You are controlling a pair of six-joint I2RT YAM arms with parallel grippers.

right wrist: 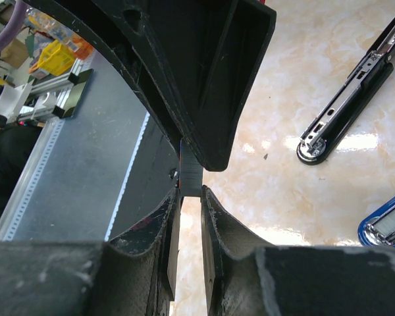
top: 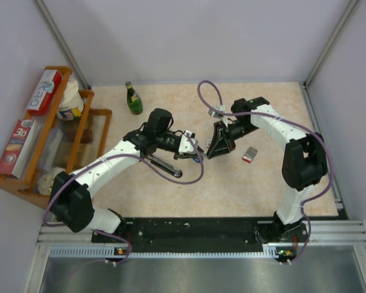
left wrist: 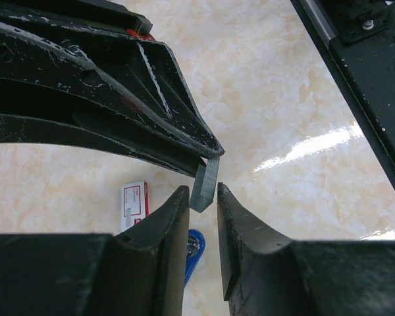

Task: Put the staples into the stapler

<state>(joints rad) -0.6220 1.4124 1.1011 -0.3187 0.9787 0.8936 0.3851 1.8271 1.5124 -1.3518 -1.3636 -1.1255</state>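
The two arms meet above the middle of the table (top: 274, 189). Between them is a short grey strip of staples (left wrist: 206, 184), held in the air and roughly level.

The right gripper (right wrist: 191, 194) is pinched on one end of the strip, with its fingers pressed close together and only the thin strip between them. The left gripper (left wrist: 201, 194) has a fingertip on each side of the other end. Both tips appear to touch the strip, though the angle does not show how firmly they press. The tips of the two grippers are almost touching.

The box of staples (top: 249, 155) is white with a red label. It lies flat on the table just behind the spot where the grippers meet.

The black stapler (top: 166, 165) lies on the table below the left wrist, hinged wide open with its metal rail facing up. Just beside it, under the meeting point, is what looks like a blue stapler (right wrist: 387, 225) — only one end of it shows.

At the back of the table stands a green bottle (top: 133, 99). On the left, a wooden rack (top: 79, 137) holds boxes and jars.
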